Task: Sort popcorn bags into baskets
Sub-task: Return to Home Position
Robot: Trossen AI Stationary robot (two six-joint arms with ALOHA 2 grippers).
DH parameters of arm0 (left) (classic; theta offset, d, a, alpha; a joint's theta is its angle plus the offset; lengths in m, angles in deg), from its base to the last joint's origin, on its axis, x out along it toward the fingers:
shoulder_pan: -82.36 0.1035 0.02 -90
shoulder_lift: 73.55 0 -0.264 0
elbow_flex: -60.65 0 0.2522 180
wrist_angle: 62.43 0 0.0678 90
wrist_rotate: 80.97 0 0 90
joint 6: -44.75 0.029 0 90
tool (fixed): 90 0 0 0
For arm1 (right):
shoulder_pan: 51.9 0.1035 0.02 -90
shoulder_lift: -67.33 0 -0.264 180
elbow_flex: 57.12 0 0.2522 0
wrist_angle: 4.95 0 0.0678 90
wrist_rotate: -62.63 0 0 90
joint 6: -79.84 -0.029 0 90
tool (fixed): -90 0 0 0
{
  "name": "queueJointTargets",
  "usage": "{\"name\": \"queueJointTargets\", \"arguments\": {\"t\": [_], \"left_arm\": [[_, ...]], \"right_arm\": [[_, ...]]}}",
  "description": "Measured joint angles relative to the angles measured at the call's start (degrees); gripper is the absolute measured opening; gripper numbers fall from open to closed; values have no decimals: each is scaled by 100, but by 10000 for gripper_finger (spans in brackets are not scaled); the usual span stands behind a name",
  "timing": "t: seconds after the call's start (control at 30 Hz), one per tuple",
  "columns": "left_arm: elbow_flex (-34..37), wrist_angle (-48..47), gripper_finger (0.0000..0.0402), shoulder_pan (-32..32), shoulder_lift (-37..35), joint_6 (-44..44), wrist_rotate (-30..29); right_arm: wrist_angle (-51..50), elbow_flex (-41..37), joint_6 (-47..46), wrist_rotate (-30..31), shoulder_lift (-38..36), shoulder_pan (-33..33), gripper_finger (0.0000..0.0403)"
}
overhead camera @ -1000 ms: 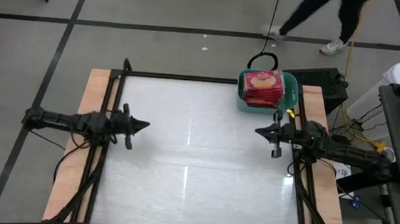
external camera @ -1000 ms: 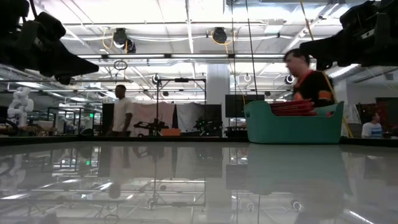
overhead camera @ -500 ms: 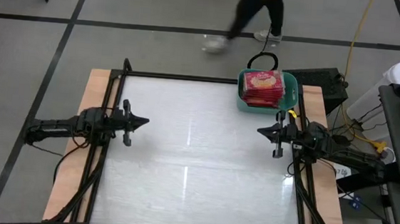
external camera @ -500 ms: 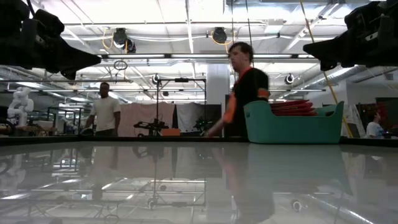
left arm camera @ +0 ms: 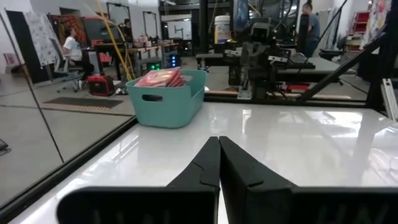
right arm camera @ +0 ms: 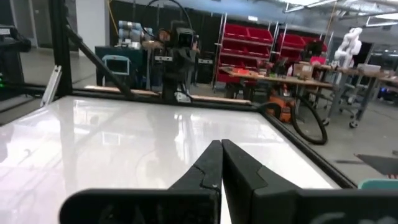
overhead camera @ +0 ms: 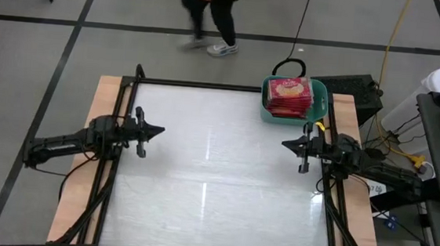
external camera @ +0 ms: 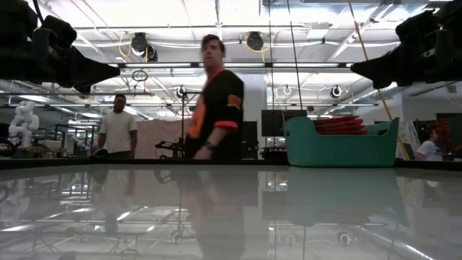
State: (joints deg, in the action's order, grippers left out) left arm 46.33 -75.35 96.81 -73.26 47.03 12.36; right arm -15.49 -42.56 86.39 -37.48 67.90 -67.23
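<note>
From above, your left gripper (overhead camera: 156, 130) hangs over the left edge of the surface (overhead camera: 208, 177) and your right gripper (overhead camera: 285, 145) over the right edge, just short of the one basket (overhead camera: 322, 99) at the far right corner. Every bag in sight sits there as a single red stack of bags (overhead camera: 289, 95), too tightly piled to count. A person (overhead camera: 213, 12) walks past beyond the far edge. The low view shows both arms raised, with the bags (external camera: 339, 124) peeking over the basket (external camera: 339, 148) rim. The left wrist view shows that gripper (left arm camera: 219, 168) clenched on nothing, with the basket (left arm camera: 165, 102) well ahead. The right wrist view shows its gripper (right arm camera: 221, 165) pinched shut and empty too. Sorting looks finished, so you appear to be on the return home. The next move calls for no grasp: only draw both arms back, keeping the right one clear of the basket rim.
</note>
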Motion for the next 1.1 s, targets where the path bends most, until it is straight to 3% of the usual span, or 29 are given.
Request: {"name": "queueJointTargets", "arguments": {"t": [0.4,1.1], "left_arm": [[0,46,1,-15,0,-199,179],[0,46,1,-61,0,-96,121]], "right_arm": [[-15,1,3,259,-42,16,0],[-105,1,-163,599,-39,609,0]]}}
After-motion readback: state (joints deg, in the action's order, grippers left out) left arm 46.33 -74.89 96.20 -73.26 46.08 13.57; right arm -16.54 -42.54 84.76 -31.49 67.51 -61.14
